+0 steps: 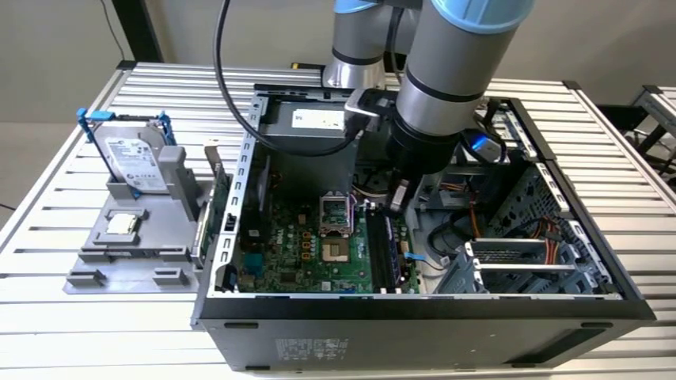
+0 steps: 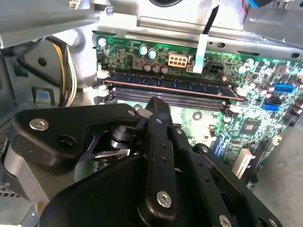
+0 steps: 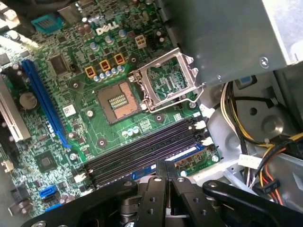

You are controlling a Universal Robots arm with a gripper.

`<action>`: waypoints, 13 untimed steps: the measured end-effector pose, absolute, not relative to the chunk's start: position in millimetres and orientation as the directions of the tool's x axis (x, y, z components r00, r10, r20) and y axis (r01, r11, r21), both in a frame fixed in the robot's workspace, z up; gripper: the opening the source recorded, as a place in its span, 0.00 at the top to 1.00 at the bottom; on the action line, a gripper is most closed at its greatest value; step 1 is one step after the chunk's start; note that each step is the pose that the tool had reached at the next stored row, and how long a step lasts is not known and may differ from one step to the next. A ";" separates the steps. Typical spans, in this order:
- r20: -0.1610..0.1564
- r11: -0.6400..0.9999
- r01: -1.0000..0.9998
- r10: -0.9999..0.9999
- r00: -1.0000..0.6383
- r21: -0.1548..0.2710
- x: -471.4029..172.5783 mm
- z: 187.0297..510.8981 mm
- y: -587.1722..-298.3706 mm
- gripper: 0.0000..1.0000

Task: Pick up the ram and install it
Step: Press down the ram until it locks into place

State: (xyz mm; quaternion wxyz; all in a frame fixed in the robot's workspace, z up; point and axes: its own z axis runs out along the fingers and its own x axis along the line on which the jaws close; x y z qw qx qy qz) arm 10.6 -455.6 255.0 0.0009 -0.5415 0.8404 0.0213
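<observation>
One ram (image 2: 170,87) seated in its slot, tool (image 3: 165,165) just above.

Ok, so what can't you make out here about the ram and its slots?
1. Ram: it sits in a slot in the second wrist view, but full seating cannot be told. In the first wrist view the gripper covers its middle.
2. Slots: in the exterior view the arm hides their far end.
3. End clips: latched or open, too small to tell.
</observation>
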 end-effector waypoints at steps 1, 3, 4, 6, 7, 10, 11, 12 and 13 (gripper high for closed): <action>-0.024 0.402 -0.915 -0.915 -0.403 0.035 10.6 255.0 -455.4 1.00; -0.024 0.381 -0.924 -0.924 -0.382 0.034 10.7 254.8 -455.0 1.00; -0.023 0.371 -0.928 -0.928 -0.372 0.034 10.6 254.7 -455.0 1.00; -0.023 0.353 -0.935 -0.935 -0.354 0.034 10.5 254.4 -454.8 1.00; -0.024 0.343 -0.939 -0.939 -0.344 0.034 10.5 254.0 -454.7 1.00; -0.023 0.308 -0.951 -0.951 -0.309 0.034 10.2 253.2 -454.2 1.00; -0.023 0.294 -0.955 -0.955 -0.295 0.034 10.2 252.9 -454.0 1.00; -0.023 0.280 -0.959 -0.960 -0.281 0.034 10.1 252.8 -453.9 1.00; -0.023 0.264 -0.964 -0.964 -0.265 0.034 10.1 252.7 -453.8 1.00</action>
